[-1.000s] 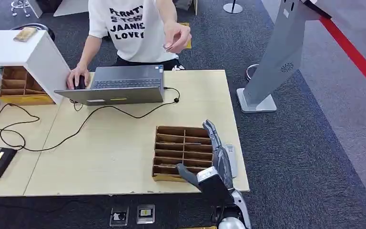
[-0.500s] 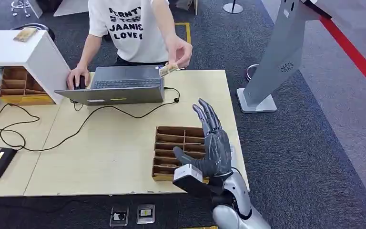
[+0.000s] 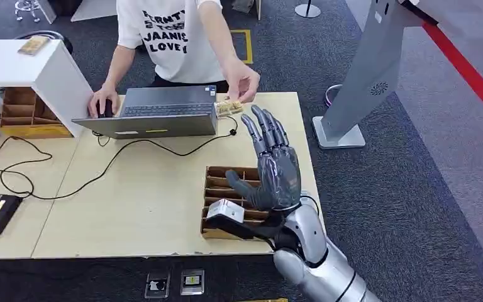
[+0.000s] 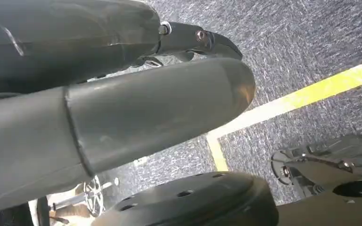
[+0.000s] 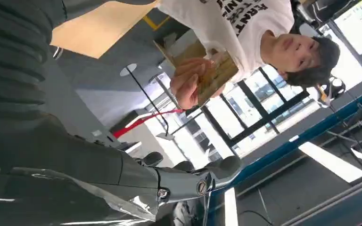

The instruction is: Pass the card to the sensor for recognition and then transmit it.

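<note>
1. Pale wood table (image 3: 151,189) is carrying a grey laptop (image 3: 160,112) and a brown divided tray (image 3: 226,189).
2. Person in a white shirt (image 3: 163,38) is leaning over the far edge.
3. Right hand (image 3: 270,167) is hovering above the tray, fingers spread wide, holding nothing.
4. Card (image 3: 228,108) is sitting pinched in the person's hand (image 3: 242,82), just beyond the robot's fingertips.
5. Left hand (image 4: 122,113) is hanging toward the floor; it is open, holding nothing.

Card (image 3: 228,107) partly hidden by person's hand (image 3: 241,85); print unreadable.

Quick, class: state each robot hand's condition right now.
Right hand: open, holding nothing, fingers spread toward the card.
Left hand: open, holding nothing.
</note>
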Controlling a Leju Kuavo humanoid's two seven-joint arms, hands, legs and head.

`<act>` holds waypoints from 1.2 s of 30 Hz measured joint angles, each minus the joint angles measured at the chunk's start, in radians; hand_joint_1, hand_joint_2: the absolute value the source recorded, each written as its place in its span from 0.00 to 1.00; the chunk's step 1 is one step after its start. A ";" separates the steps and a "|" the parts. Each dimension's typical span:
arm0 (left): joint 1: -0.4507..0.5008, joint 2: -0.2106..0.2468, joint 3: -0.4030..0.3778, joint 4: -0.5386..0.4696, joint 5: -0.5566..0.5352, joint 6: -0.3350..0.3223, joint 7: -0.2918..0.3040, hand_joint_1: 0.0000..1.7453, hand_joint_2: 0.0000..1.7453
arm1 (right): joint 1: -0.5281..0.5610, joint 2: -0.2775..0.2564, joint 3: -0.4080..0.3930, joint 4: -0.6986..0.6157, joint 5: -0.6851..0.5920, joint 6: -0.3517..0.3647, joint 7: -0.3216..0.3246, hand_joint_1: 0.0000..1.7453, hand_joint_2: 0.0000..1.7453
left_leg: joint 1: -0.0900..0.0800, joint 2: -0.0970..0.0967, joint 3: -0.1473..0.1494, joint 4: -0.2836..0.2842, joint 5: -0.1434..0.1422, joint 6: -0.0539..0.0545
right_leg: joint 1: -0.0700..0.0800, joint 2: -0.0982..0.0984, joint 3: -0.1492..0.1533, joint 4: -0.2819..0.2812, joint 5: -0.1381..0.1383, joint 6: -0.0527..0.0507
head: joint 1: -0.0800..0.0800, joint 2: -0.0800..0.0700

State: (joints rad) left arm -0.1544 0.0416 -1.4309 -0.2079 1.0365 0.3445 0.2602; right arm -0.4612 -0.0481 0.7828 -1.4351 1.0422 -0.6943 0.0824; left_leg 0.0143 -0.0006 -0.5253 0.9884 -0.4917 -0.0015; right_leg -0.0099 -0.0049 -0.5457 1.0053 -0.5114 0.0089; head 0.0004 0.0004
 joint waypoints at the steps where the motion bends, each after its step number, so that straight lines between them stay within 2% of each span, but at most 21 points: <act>1: -0.001 0.000 0.000 0.000 -0.002 0.000 0.000 0.00 0.00 | -0.006 0.000 0.004 0.007 0.013 0.000 0.006 0.00 1.00 | 0.000 0.000 0.000 0.000 0.000 0.000 | 0.000 0.000 0.000 0.000 0.000 0.000 | 0.000 0.000; 8: -0.005 -0.001 0.000 0.000 -0.003 -0.001 0.001 0.00 0.00 | -0.039 0.024 0.007 0.059 0.100 0.000 0.006 0.00 1.00 | 0.000 0.000 0.000 0.000 0.000 0.000 | 0.000 0.000 0.000 0.000 0.000 0.000 | 0.000 0.000; 18: -0.011 -0.002 -0.001 0.000 -0.014 -0.003 0.002 0.00 0.00 | -0.047 0.052 0.008 0.092 0.153 0.000 -0.002 0.00 1.00 | 0.000 0.000 0.000 0.000 0.000 0.000 | 0.000 0.000 0.000 0.000 0.000 0.000 | 0.000 0.000; 30: -0.015 -0.002 -0.017 0.000 -0.013 -0.003 0.006 0.00 0.00 | -0.057 0.095 0.006 0.129 0.149 0.000 -0.048 0.00 1.00 | 0.000 0.000 0.000 0.000 0.000 0.000 | 0.000 0.000 0.000 0.000 0.000 0.000 | 0.000 0.000; 32: -0.015 -0.002 -0.017 0.000 -0.013 -0.003 0.006 0.00 0.00 | -0.060 0.105 0.006 0.135 0.145 0.000 -0.057 0.03 1.00 | 0.000 0.000 0.000 0.000 0.000 0.000 | 0.000 0.000 0.000 0.000 0.000 0.000 | 0.000 0.000; 33: -0.015 -0.002 -0.017 0.000 -0.012 -0.002 0.006 0.00 0.00 | -0.061 0.109 0.006 0.138 0.144 0.000 -0.061 0.12 1.00 | 0.000 0.000 0.000 0.000 0.000 0.000 | 0.000 0.000 0.000 0.000 0.000 0.000 | 0.000 0.000; 34: -0.015 -0.002 -0.017 0.000 -0.011 -0.002 0.006 0.00 0.00 | -0.062 0.114 0.006 0.140 0.142 0.000 -0.068 0.29 1.00 | 0.000 0.000 0.000 0.000 0.000 0.000 | 0.000 0.000 0.000 0.000 0.000 0.000 | 0.000 0.000; 35: -0.014 -0.002 -0.017 0.000 -0.010 0.000 0.006 0.00 0.00 | -0.063 0.119 0.005 0.143 0.140 0.000 -0.073 0.53 1.00 | 0.000 0.000 0.000 0.000 0.000 0.000 | 0.000 0.000 0.000 0.000 0.000 0.000 | 0.000 0.000; 36: -0.014 -0.002 -0.017 0.000 -0.010 0.000 0.006 0.00 0.00 | -0.063 0.124 0.005 0.144 0.140 0.000 -0.077 0.89 1.00 | 0.000 0.000 0.000 0.000 0.000 0.000 | 0.000 0.000 0.000 0.000 0.000 0.000 | 0.000 0.000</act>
State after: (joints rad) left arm -0.1686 0.0401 -1.4481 -0.2079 1.0262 0.3449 0.2663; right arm -0.5241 0.0755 0.7877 -1.2913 1.1818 -0.6947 0.0057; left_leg 0.0144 -0.0006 -0.5252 0.9884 -0.4917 -0.0015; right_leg -0.0099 -0.0048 -0.5458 1.0053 -0.5114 0.0088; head 0.0004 0.0004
